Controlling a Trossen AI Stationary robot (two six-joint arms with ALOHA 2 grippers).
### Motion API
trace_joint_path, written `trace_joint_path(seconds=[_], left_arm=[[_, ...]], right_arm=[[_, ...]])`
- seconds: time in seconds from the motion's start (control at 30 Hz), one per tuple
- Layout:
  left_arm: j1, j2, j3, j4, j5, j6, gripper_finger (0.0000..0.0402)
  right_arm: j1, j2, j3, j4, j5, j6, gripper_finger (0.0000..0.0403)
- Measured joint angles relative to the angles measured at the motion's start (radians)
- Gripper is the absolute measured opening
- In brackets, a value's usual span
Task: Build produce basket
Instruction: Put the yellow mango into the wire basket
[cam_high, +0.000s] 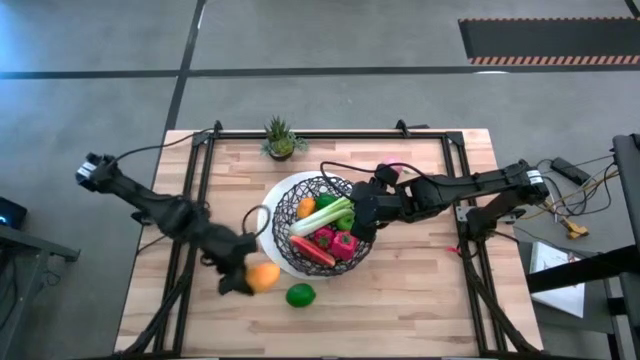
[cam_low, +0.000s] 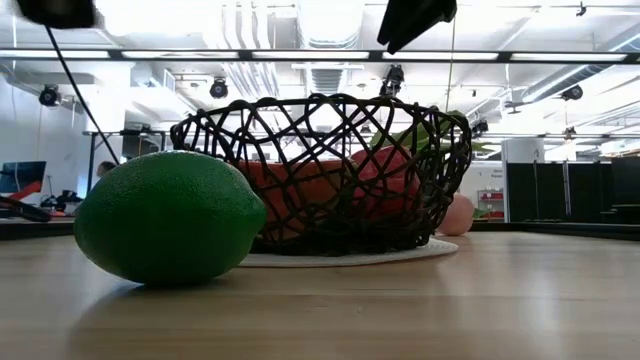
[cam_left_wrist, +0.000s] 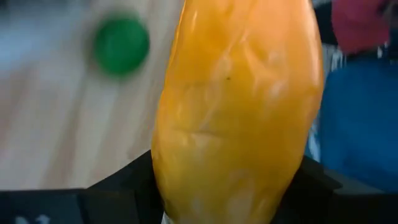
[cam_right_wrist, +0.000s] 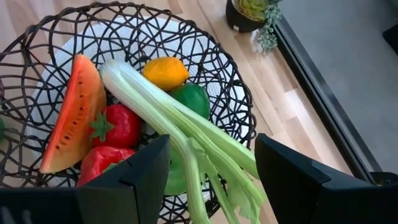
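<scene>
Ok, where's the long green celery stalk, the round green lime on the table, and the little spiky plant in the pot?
long green celery stalk (cam_right_wrist: 163, 115), right wrist view, middle of its pale stem.
round green lime (cam_low: 170, 217), low view, middle of its skin.
little spiky potted plant (cam_high: 280, 138), high view, its leaves.

Looks like a robotics lab in an open-plan office or industrial space. Bare concrete floor (cam_high: 400, 90) around a wooden tabletop (cam_high: 420, 290), hazard-striped mat (cam_high: 545, 40) at 1 o'clock, exposed ducts and strip lights on the ceiling (cam_low: 270, 60), monitor (cam_low: 22, 176) at 9 o'clock, loose cables (cam_high: 585, 190) at 3 o'clock.
</scene>
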Motion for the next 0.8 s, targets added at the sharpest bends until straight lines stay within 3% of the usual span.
trace_joint_path(seconds=[0.2,0.37,0.63,0.8], left_arm=[[0.209,0.104,0.061,0.031,-0.084,0.198,0.0217],[0.368,0.227,0.09,0.029,-0.109,0.222,0.0217],[0.405,0.404,0.149,0.027,-0.183,0.252,0.0216],[0.422,0.476,0.142,0.016,-0.185,0.358,0.0216]], right_arm=[[0.0,0.0,0.0,0.001,0.0,0.014,0.0219],[0.0,0.0,0.0,0.002,0.0,0.033,0.0219],[0.018,-0.01,-0.001,-0.068,0.0,0.106,0.0219],[0.018,-0.026,-0.001,-0.116,0.008,0.123,0.0219]])
